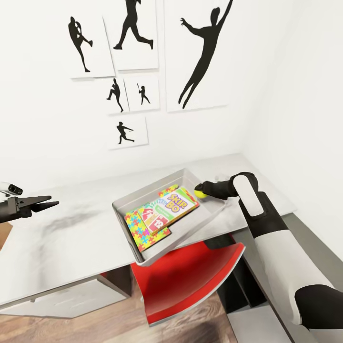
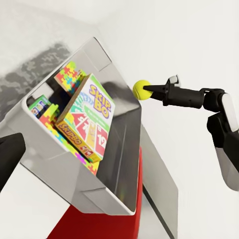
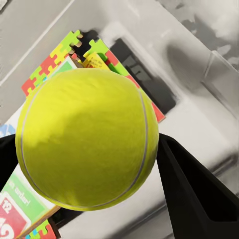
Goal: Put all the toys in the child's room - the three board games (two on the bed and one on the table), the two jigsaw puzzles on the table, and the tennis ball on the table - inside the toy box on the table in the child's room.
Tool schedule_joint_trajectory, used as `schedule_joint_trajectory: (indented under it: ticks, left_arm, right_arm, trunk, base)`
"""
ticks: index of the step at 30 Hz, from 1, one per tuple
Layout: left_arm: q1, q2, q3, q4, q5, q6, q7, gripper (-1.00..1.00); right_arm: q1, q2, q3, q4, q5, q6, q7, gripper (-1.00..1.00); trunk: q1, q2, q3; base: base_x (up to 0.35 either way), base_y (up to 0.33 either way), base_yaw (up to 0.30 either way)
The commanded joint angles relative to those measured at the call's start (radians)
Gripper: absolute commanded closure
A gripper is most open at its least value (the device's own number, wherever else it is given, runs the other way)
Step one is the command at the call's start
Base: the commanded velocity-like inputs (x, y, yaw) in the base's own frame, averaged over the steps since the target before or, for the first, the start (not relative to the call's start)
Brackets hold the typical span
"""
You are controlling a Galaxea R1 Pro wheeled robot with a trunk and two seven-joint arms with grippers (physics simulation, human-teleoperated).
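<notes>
1. The child's room: white walls met in a corner behind the table [image 1: 71, 228]. Black silhouette posters [image 1: 197, 52] of athletes hung above it. Wood-plank floor showed below the desk edge.
2. The table's pale grey top ran long to your left, smudged with darker grey and bare there. That stretch gave your left arm open room. The right end stopped near the side wall.
3. A red chair [image 1: 190, 281] sat tucked under the front edge, directly below the toy box.
4. The toy box [image 1: 143, 197], pale grey with low sloping walls, sat skewed on the table. Its near corner overhung the front edge above the chair.
5. Inside it lay the white and green board game [image 1: 174, 207] with its red banner, resting on the jigsaw puzzles [image 1: 138, 228]. Bright puzzle edges showed past both ends of the game. The box's right end was bare.
6. Your right gripper [image 1: 202, 190] hovered over the box's far right corner, fingers pinching the tennis ball [image 1: 201, 193]. The ball was yellow-green with a pale seam, clear of the rim.
7. Your left gripper [image 1: 47, 204] hung over the bare table, well left of the box, fingers spread, holding nothing.
</notes>
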Motion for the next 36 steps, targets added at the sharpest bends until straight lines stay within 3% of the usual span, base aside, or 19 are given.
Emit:
schedule_joint_trajectory:
  ticks: [1,13,21,30,31,36]
  left_arm:
    - [-0.001,0.000,-0.001,0.000,0.000,0.011,-0.004,-1.00]
    - [-0.001,0.000,-0.001,0.000,0.000,0.011,-0.004,-1.00]
    - [-0.001,0.000,-0.001,0.000,0.000,0.011,-0.004,-1.00]
    - [-0.001,0.000,-0.002,0.000,-0.001,0.011,-0.004,-1.00]
    - [-0.001,0.000,-0.002,0.000,0.000,0.011,-0.004,-1.00]
    - [-0.001,0.000,-0.001,0.000,0.000,0.011,-0.004,-1.00]
  right_arm:
    - [-0.001,-0.001,0.003,-0.001,-0.012,0.001,-0.012,1.00]
    - [-0.003,0.004,0.008,-0.001,-0.004,0.000,-0.019,1.00]
    - [-0.010,0.006,0.011,0.000,-0.011,0.001,-0.121,1.00]
    - [-0.012,0.007,0.015,-0.001,-0.012,0.001,-0.136,1.00]
    - [-0.012,0.007,0.015,-0.001,-0.012,0.001,-0.136,-1.00]
    - [-0.012,0.007,0.015,-0.001,-0.012,0.001,-0.136,-1.00]
  trunk:
    - [0.001,-0.002,-0.001]
    - [0.001,-0.002,0.002]
    - [0.001,-0.002,0.002]
    - [0.001,-0.002,0.002]
    - [0.001,-0.002,0.002]
    - [0.001,-0.002,0.002]
  base:
    - [0.000,0.000,0.000]
    - [0.000,0.000,0.000]
    - [0.000,0.000,0.000]
    - [0.000,0.000,0.000]
    - [0.000,0.000,0.000]
    - [0.000,0.000,0.000]
